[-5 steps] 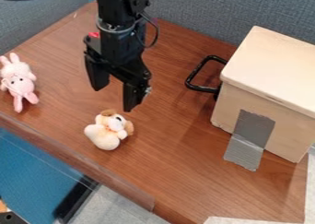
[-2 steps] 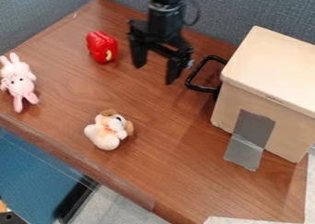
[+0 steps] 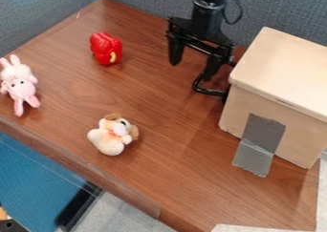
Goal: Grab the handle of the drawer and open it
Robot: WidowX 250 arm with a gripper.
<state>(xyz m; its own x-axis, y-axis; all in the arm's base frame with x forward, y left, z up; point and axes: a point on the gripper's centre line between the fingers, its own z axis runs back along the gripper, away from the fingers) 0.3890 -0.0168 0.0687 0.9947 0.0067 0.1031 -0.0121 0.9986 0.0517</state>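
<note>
The black gripper (image 3: 191, 70) hangs at the upper right of the table, just left of the wooden drawer box, with its two fingers spread apart. The finger on the picture's right overlaps the black handle (image 3: 209, 91) in the view and hides the handle's upper part; whether they touch I cannot tell. The handle juts out from the left face of the light wooden box (image 3: 281, 78). Between box and handle, the drawer's front is mostly hidden.
A red pepper toy (image 3: 106, 48) lies at the upper left, a pink bunny (image 3: 21, 85) at the left edge and a small plush dog (image 3: 113, 134) near the front. Grey tape (image 3: 259, 144) runs from the box to the table (image 3: 167, 171). A grey partition stands behind.
The gripper has moved right and back, from above the plush dog to beside the handle, still open. The red pepper, mostly hidden behind the arm before, has come into sight.
</note>
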